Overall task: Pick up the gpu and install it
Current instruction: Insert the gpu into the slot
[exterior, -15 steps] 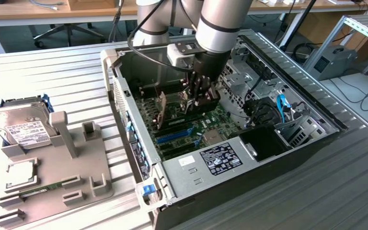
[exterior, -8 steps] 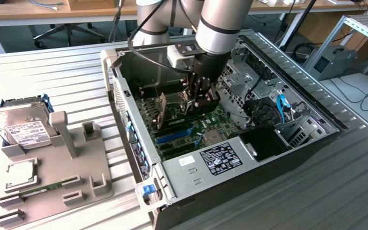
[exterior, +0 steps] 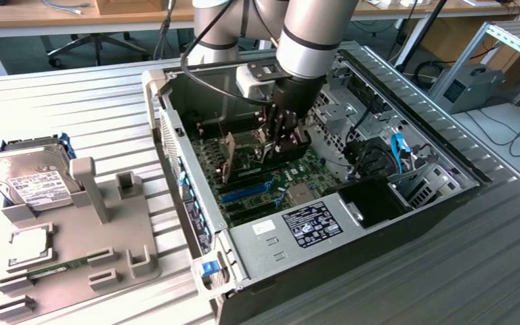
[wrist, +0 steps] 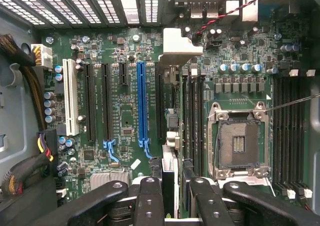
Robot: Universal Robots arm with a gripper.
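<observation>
My gripper (exterior: 281,135) reaches down inside the open computer case (exterior: 332,230), above the green motherboard (exterior: 300,172). It is shut on the gpu (wrist: 170,121), which the wrist view shows edge-on as a thin dark card running between my fingers (wrist: 149,201). The card's silver bracket (wrist: 180,46) points toward the vented rear wall of the case. The card hangs upright over the black expansion slot (wrist: 159,106), right beside the blue slot (wrist: 141,101). In the exterior view the gpu (exterior: 294,145) is a dark shape under the fingers. I cannot tell whether its edge touches the slot.
A grey fixture tray (exterior: 106,230) at the exterior view's left holds a silver hard drive (exterior: 34,179), a processor chip (exterior: 30,245) and a memory stick (exterior: 57,267). Inside the case are the processor socket (wrist: 239,143), a white slot (wrist: 70,98) and cable bundles (wrist: 20,86).
</observation>
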